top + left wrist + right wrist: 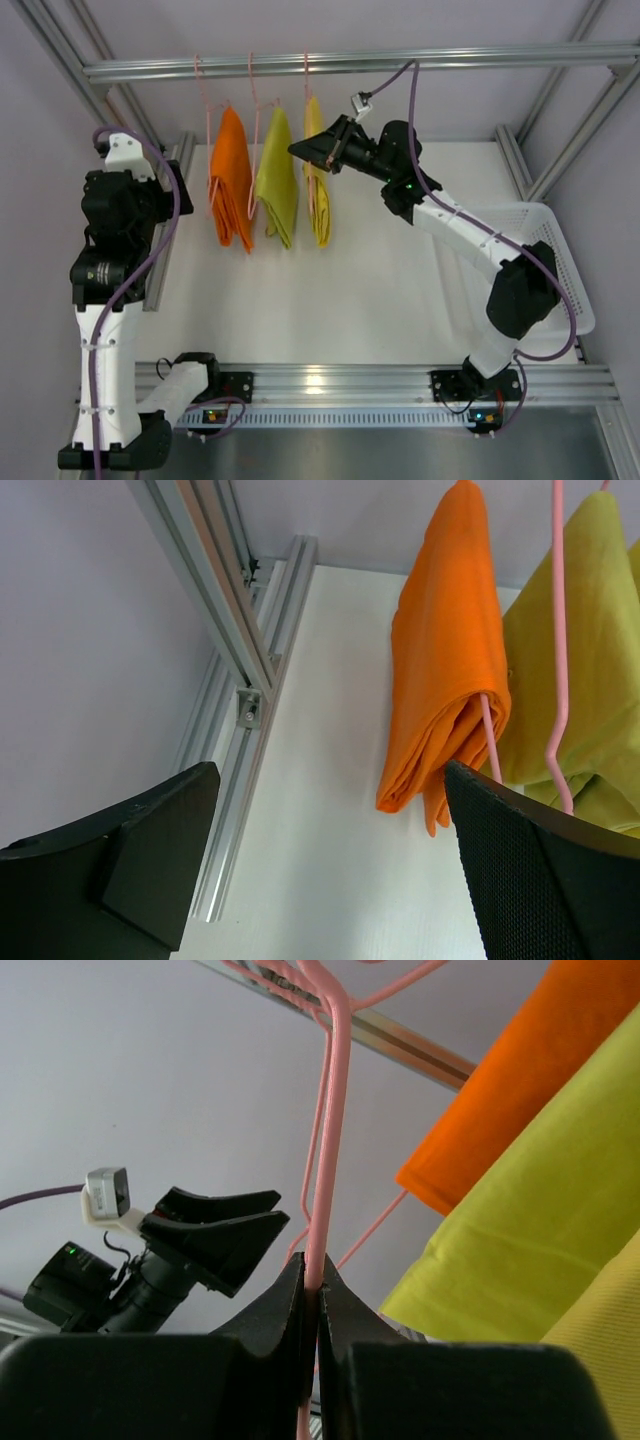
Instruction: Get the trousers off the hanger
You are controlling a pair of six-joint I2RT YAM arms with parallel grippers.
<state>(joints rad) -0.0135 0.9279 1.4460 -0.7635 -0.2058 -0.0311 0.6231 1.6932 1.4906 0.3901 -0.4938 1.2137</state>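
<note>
Right gripper pinches tight on the pink hanger carrying the yellow trousers, hanging from the rail above the table's far edge. Left gripper gapes wide, holding nothing. Grasp step, I'd say; next, lift that hook clear of the rail.

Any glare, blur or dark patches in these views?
Top external: sharp, with a glare patch on the near rail. Left wrist: orange trousers crisp, evenly lit. Right wrist: right gripper, shut on the pink hanger, nearly black against the pale wall.
</note>
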